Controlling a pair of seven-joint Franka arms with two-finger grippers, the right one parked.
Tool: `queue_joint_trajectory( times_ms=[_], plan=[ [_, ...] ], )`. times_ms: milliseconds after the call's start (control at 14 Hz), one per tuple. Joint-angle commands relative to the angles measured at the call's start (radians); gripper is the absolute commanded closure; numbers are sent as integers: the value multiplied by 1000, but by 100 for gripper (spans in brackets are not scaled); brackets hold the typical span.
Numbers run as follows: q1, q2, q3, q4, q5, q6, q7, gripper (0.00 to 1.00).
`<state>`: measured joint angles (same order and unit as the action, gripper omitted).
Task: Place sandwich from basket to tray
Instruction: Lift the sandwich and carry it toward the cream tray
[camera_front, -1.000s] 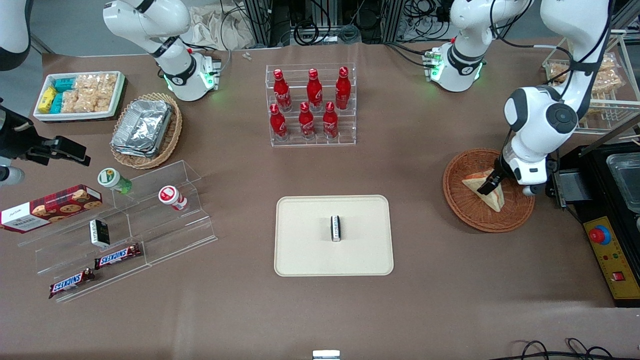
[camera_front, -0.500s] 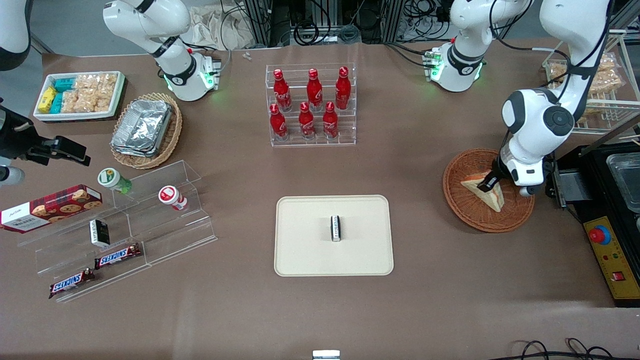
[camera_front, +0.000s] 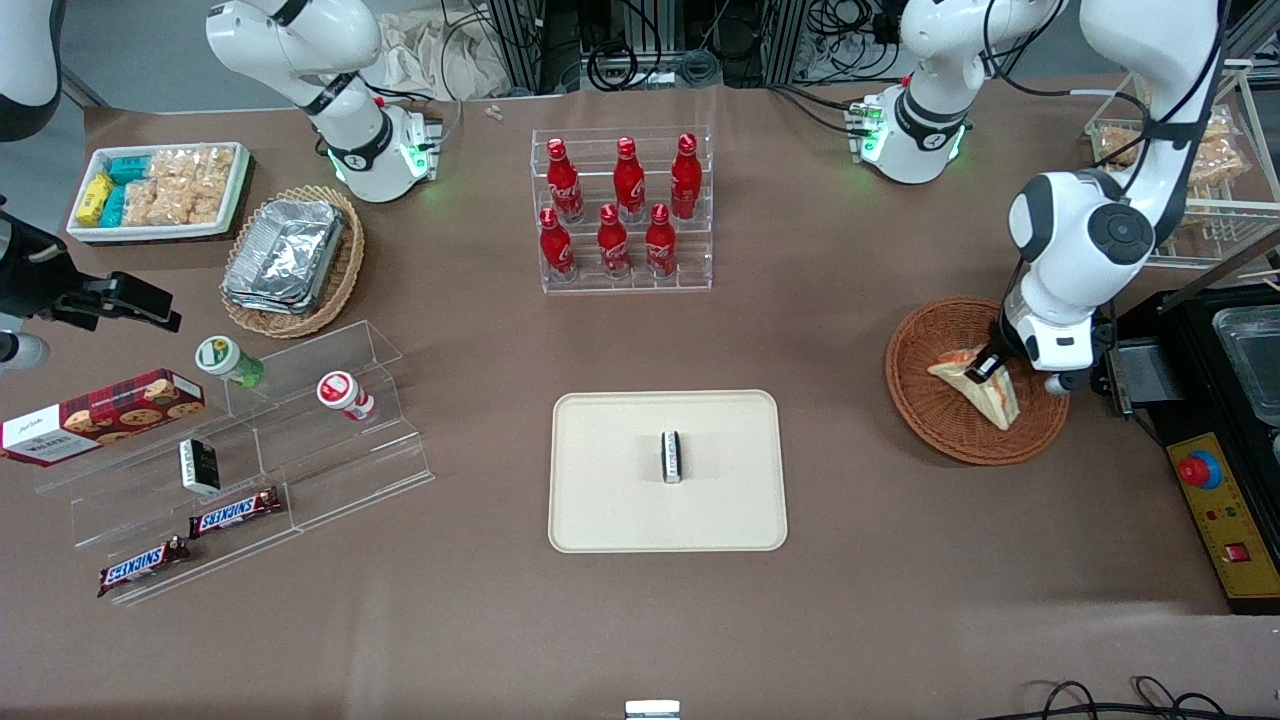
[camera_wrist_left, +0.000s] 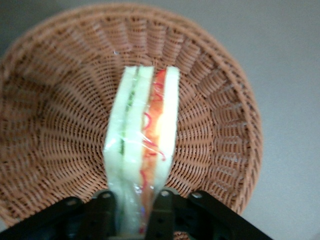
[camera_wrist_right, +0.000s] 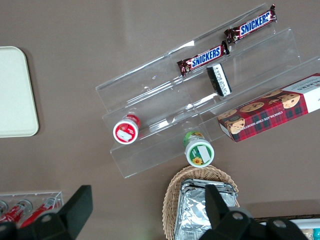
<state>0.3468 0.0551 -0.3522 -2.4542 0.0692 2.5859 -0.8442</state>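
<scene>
Sandwich (camera_wrist_left: 142, 150) between tool (camera_wrist_left: 136, 210) fingers

A: Wrist cam, what's in it?
B: Gripper (camera_wrist_left: 136, 207), black fingers (camera_wrist_left: 102, 212) clamped on either side of the sandwich (camera_wrist_left: 142, 150).
A: Sandwich orientation?
B: On edge, cut side to the camera. Pale bread, a green strip in one half, orange-red shreds in the other, clear wrap over it.
A: Under it?
B: Reddish-brown woven wicker basket (camera_wrist_left: 55, 125). Grey tabletop (camera_wrist_left: 290, 75) past its rim.

Six cola bottles (camera_front: 625, 208); two Snickers bars (camera_front: 190, 540).
</scene>
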Motion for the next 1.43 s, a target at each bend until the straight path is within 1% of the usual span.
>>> queue_joint_trajectory(
  times_ms=[0, 143, 214, 286, 357, 500, 643, 714, 786, 857, 929, 1071, 1143, 1214, 1286, 1357],
  plan=[
    [-2, -105, -39, 139, 31, -276, -30, 100],
    [-2, -95, -66, 370, 9, -572, 16, 100],
    [0, -81, -94, 482, -14, -683, 51, 100],
    [0, -61, -111, 580, -22, -767, 103, 100],
    [-2, -38, -132, 663, -22, -829, 167, 100],
    [-2, 58, -216, 835, -25, -920, 313, 100],
    [-2, 203, -330, 955, -17, -945, 338, 100],
    [-3, 274, -397, 972, 6, -932, 314, 100],
    [-26, 346, -442, 983, 56, -888, 277, 100],
    [-82, 412, -444, 997, 119, -832, 239, 100],
    [-151, 470, -438, 1014, 186, -795, 185, 100],
    [-277, 639, -410, 1107, 341, -748, 64, 100],
    [-334, 714, -404, 1153, 397, -735, 3, 100],
    [-379, 779, -378, 1193, 443, -701, -63, 100],
    [-414, 816, -354, 1205, 464, -664, -85, 100],
    [-439, 834, -322, 1204, 469, -626, -81, 100]
  ],
)
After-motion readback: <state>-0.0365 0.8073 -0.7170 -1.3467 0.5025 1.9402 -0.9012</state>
